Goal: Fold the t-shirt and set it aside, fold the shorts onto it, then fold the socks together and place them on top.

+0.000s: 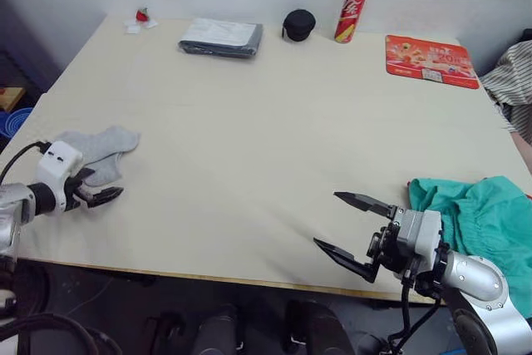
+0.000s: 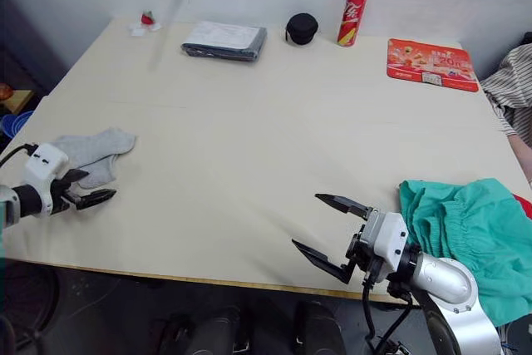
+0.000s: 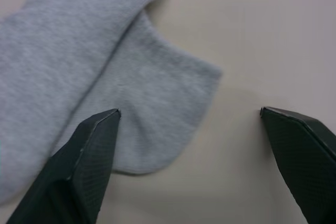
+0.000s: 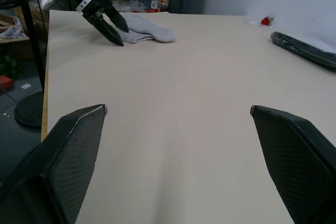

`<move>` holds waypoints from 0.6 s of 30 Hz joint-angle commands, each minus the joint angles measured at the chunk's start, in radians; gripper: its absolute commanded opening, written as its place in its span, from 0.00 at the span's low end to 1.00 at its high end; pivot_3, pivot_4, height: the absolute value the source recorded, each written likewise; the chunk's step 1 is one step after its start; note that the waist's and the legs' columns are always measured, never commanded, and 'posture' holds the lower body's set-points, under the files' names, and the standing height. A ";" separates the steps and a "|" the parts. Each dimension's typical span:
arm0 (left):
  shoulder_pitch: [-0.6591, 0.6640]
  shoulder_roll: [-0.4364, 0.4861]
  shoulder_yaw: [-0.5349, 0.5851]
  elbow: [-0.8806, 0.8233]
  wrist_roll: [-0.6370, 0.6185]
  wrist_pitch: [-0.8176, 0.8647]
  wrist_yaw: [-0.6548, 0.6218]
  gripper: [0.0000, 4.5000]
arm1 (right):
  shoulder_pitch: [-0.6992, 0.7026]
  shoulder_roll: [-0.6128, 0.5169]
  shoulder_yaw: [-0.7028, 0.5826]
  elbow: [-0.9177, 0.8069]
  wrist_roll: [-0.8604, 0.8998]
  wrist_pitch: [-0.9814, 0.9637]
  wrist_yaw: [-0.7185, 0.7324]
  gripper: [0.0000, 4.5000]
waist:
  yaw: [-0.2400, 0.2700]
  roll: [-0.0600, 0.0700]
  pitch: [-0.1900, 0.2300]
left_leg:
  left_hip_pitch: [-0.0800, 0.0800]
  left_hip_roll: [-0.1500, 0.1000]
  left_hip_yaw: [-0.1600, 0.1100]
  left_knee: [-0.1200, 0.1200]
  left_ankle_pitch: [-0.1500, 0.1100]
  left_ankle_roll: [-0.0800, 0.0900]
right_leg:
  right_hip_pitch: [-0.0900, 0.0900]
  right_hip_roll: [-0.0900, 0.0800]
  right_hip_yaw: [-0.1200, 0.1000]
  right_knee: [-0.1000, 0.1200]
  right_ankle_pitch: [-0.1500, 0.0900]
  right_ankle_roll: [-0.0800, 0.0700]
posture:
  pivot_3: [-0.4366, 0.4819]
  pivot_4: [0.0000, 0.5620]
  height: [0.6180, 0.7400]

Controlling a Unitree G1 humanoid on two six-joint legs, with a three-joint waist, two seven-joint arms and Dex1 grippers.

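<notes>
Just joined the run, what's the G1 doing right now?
Nothing is held yet. The left gripper, jaws open, sits at the edge of the socks near the table's left side. The right gripper, jaws open, hovers over bare table beside the shorts, bunched at the right edge. A sliver of red t-shirt peeks from behind them.

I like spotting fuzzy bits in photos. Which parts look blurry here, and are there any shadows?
In the left wrist view the socks look soft and fuzzy up close, and the fingers are dark. In the right wrist view the far-off left hand is no sharper than the near fingers. In the left eye view the right hand casts only a faint shadow on the table.
</notes>
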State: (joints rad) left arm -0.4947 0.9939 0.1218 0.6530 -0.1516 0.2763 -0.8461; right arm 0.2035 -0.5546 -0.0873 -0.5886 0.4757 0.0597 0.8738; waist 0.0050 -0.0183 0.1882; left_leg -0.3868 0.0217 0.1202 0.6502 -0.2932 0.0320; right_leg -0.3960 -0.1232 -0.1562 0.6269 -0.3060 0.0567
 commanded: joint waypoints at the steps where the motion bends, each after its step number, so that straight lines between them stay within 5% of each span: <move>1: -0.109 -0.038 0.019 0.194 0.002 -0.046 -0.012 0.73 | 0.001 -0.014 -0.015 -0.033 0.010 0.005 -0.014 1.00 | 0.002 0.000 0.000 | 0.000 0.000 0.000 0.000 0.000 0.000 | 0.000 0.000 0.000 0.001 0.000 0.000 | 0.48 0.27 1.00; 6: -0.196 -0.048 -0.015 0.329 0.038 -0.153 -0.113 0.36 | 0.017 -0.031 -0.027 -0.040 0.001 0.005 -0.017 1.00 | 0.006 -0.001 -0.001 | 0.000 0.000 0.000 0.001 0.001 0.001 | 0.000 0.000 0.000 0.002 0.000 0.000 | 0.48 0.27 1.00; 11: -0.225 -0.081 -0.020 0.235 -0.009 -0.167 -0.300 0.01 | 0.054 -0.049 -0.063 -0.051 0.005 0.006 -0.025 1.00 | 0.011 -0.001 -0.001 | 0.000 0.000 0.000 0.002 0.001 0.001 | 0.000 0.000 0.000 0.002 0.000 0.000 | 0.48 0.27 1.00; 15: -0.095 -0.118 -0.066 -0.122 -0.087 -0.023 -0.438 0.01 | 0.100 -0.057 -0.109 -0.052 0.006 0.008 -0.038 1.00 | 0.015 -0.002 -0.001 | -0.001 0.000 0.000 0.003 0.001 0.001 | 0.000 0.000 0.000 0.001 0.000 0.000 | 0.48 0.27 1.00; 18: 0.022 -0.162 -0.117 -0.463 -0.158 0.150 -0.423 0.01 | 0.157 -0.073 -0.154 -0.059 0.012 0.007 -0.025 1.00 | 0.015 -0.002 0.000 | -0.001 0.000 0.000 0.003 0.000 0.001 | 0.002 0.000 0.001 0.001 0.000 0.000 | 0.48 0.27 1.00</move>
State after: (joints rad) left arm -0.4991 0.8478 0.0272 0.3629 -0.2534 0.3402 -1.2711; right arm 0.3397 -0.6146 -0.1980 -0.6060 0.4721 0.0721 0.8429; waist 0.0201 -0.0198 0.1877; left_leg -0.3876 0.0213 0.1201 0.6533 -0.2930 0.0335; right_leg -0.3945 -0.1237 -0.1555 0.6277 -0.3059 0.0568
